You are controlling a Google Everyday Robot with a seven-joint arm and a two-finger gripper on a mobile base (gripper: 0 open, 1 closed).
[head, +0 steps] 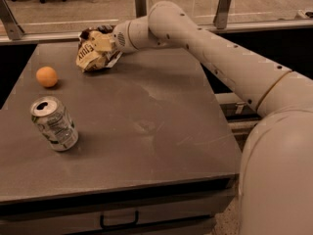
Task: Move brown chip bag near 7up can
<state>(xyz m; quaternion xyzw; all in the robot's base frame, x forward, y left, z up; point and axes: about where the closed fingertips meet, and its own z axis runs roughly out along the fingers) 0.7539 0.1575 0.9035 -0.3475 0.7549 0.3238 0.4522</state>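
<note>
The brown chip bag (92, 54), wrinkly cream-tan and dark brown foil, lies at the far edge of the grey table (156, 106), left of centre. My gripper (108, 44) is at the bag's right side, pressed against it, with the white arm reaching in from the right. The 7up can (55, 124), silvery-green with an open pull-tab top, stands upright at the front left of the table, well apart from the bag.
An orange ball (47, 76) sits on the table's left side between the bag and the can. A rail and glass barrier (58, 31) run along the table's far edge. A drawer handle (120, 222) shows below the front edge.
</note>
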